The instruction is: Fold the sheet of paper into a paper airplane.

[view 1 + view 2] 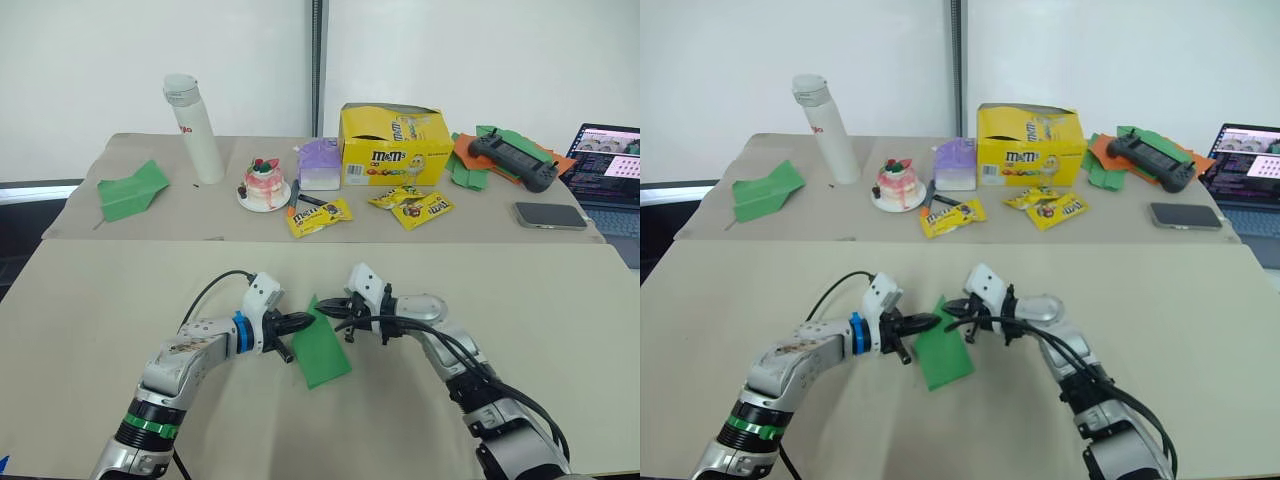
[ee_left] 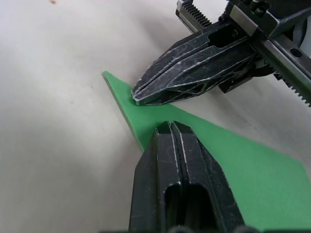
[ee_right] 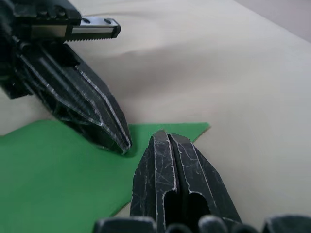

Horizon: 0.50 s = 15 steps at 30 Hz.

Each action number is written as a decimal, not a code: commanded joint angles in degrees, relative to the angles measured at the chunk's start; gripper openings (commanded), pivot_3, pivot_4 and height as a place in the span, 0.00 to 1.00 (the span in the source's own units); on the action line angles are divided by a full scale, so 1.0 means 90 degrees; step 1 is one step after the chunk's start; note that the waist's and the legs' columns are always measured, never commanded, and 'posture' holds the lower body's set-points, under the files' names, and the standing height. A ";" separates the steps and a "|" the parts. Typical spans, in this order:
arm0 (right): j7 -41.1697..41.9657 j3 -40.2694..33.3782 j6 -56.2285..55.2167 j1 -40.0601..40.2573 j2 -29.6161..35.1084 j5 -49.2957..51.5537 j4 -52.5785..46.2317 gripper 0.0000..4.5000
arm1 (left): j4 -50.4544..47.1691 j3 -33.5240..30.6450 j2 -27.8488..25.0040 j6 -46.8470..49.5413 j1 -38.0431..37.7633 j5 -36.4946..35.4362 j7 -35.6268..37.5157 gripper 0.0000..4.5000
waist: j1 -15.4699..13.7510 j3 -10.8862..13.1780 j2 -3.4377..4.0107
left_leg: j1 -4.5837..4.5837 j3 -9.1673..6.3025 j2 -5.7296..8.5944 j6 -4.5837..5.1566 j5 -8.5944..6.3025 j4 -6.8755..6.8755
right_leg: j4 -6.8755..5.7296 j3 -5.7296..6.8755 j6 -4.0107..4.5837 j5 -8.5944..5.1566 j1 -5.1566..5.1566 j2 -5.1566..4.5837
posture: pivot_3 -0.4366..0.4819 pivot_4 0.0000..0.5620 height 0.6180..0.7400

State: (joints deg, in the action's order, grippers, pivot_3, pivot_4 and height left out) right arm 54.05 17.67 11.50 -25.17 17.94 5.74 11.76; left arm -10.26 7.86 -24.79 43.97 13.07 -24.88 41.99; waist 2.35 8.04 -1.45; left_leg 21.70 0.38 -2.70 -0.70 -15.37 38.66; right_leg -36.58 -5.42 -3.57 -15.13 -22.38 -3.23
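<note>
Green sheet of paper [image 1: 322,347] under both closed end effectors' tips.

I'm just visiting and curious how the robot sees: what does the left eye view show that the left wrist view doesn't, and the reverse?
Left eye view alone: the far table's things, such as the yellow M&M's box, white bottle and laptop.

Left wrist view alone: a close look at both grippers' shut fingertips pressing near one pointed corner of the paper.

Both: the green sheet of paper, left gripper and right gripper on the beige tabletop.
</note>
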 commanded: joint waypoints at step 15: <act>0.0587 0.0276 0.0350 0.1041 0.0627 0.0147 -0.1085 0.00 | 0.0058 0.0133 -0.0129 0.0237 0.0063 -0.0017 0.0070 0.00 | -0.0007 0.0000 0.0000 | -0.0002 -0.0001 0.0000 0.0000 0.0000 -0.0005 | 0.0015 0.0002 -0.0001 -0.0002 0.0006 0.0000 | 0.48 0.27 1.00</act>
State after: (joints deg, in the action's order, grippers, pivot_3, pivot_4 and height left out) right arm 57.67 18.75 12.56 -17.56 22.28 7.19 1.83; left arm -10.39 8.12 -25.36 45.13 13.64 -25.35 42.35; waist 2.29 8.04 -1.45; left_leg 21.69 0.37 -2.70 -0.69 -15.38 38.62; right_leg -36.43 -5.40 -3.58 -15.14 -22.32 -3.23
